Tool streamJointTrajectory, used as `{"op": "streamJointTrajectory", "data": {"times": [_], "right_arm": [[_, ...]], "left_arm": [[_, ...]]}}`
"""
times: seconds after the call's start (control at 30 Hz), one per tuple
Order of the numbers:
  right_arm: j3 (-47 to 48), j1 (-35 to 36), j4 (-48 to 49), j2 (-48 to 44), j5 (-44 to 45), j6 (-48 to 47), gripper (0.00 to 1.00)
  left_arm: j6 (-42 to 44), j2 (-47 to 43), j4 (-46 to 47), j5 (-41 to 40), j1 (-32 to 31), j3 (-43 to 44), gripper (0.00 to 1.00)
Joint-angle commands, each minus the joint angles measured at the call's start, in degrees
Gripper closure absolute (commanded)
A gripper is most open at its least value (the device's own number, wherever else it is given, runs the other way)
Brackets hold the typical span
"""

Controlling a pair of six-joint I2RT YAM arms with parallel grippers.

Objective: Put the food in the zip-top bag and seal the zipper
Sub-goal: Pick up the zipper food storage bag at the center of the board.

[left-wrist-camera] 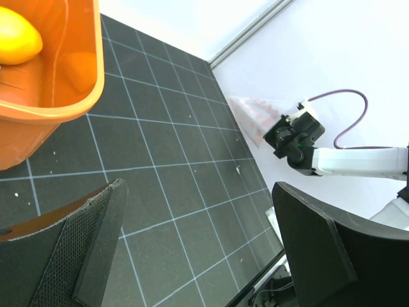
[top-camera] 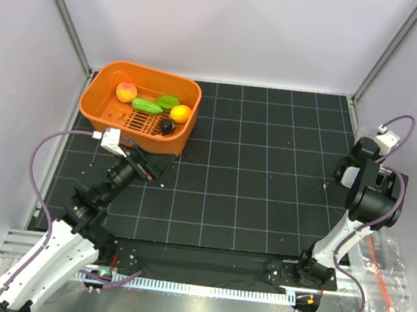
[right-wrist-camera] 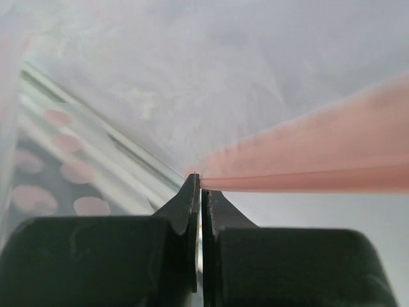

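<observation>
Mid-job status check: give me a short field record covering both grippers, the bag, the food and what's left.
left gripper: open, empty, beside the orange basket
right gripper: shut on the zipper
zip-top bag: far right, held at its mouth
food in basket: peach-orange ball, green pieces, yellow-orange fruit, dark purple piece
left to do: load food, seal

We see a black tabletop ruled with a pale grid. An orange basket sits on its far left corner. By the near right edge is the clear zip-top bag; our right gripper holds it up at its mouth.
</observation>
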Motion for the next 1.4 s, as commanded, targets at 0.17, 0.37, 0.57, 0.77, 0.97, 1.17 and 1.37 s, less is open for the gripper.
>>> {"op": "streamJointTrajectory", "data": {"times": [0.17, 0.37, 0.57, 0.77, 0.97, 1.17, 1.37], "right_arm": [[-2.42, 7.26, 2.41, -14.51, 8.84, -8.37, 0.99], [1.27, 18.15, -12.08, -22.17, 8.58, -10.93, 0.99], [8.28, 33.95, -30.79, -26.58, 8.92, -1.26, 0.99], [14.71, 48.21, -44.70, -26.58, 9.01, 4.02, 0.99], [11.93, 62.63, -42.48, -28.94, 9.02, -2.20, 0.99], [4.54, 73.80, -36.99, -29.82, 8.58, -10.13, 0.99], [-6.52, 75.56, -29.46, -36.85, 3.74, -9.87, 0.99]], "left_arm": [[-0.42, 0.57, 0.66, -0.52, -0.14, 0.65, 0.00], [0.63, 2.85, 0.49, -1.57, -0.22, 1.35, 0.00], [3.79, 7.25, -0.04, -2.28, -0.22, 3.46, 0.00], [6.70, 10.16, -1.80, -2.36, -0.23, 5.49, 0.00], [7.31, 8.93, -1.27, -0.87, -0.23, 5.66, 0.00], [7.05, 9.27, 3.46, 3.87, -0.23, 4.52, 0.00], [5.29, 12.70, 6.99, 10.72, -0.23, 4.52, 0.00]]}}
